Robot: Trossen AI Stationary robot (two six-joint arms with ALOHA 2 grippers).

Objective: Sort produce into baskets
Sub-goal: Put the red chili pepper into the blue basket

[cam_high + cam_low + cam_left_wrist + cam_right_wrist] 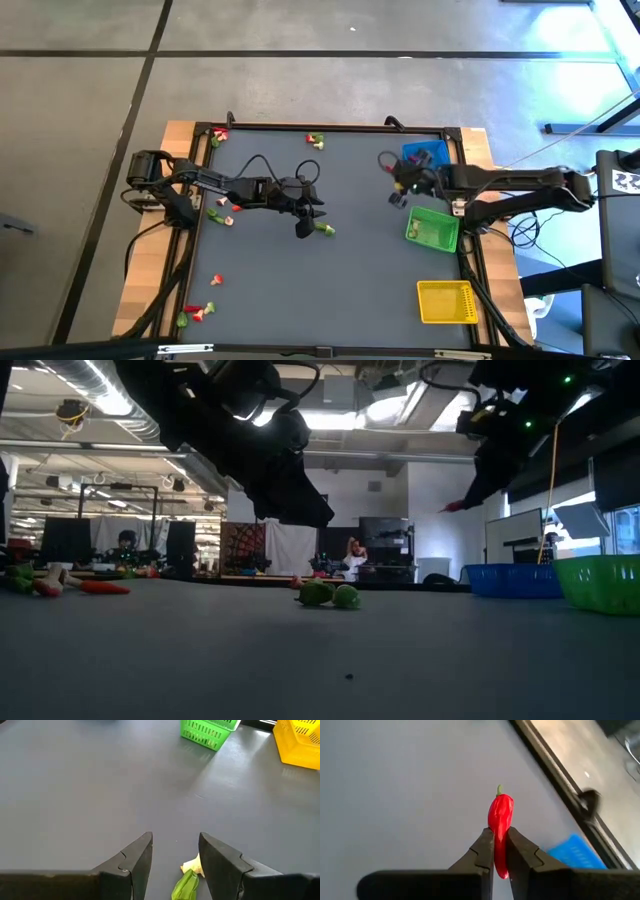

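Note:
A red chili pepper (pixel 500 812) hangs above the dark mat with my right gripper (pixel 500 832) shut on it. That gripper (pixel 397 192) is just left of the blue basket (pixel 425 158). The green basket (pixel 432 228) and the yellow basket (pixel 447 302) stand along the right side. My left gripper (pixel 175 840) is open near the mat's middle (pixel 305 220), raised above a green and whitish leafy piece (pixel 187 882). That piece lies flat on the mat (pixel 330 595), in line with the gap between the fingers, and is not touched. My right gripper pinches the chili's lower half (pixel 500 851) between its two fingers. The pepper lies along the fingers and sticks out past their ends, its green stem end (pixel 499 788) pointing away from the gripper. The fingers slant downward, and the pepper is lifted clear of the mat (pixel 452 507).
Loose produce lies at the far left corner (pixel 218 135), at the far edge's middle (pixel 316 141), beside the left arm (pixel 222 210) and at the near left (pixel 195 312). A raised frame (pixel 330 127) borders the mat. A wide bare stretch of mat lies between the arms and the near edge.

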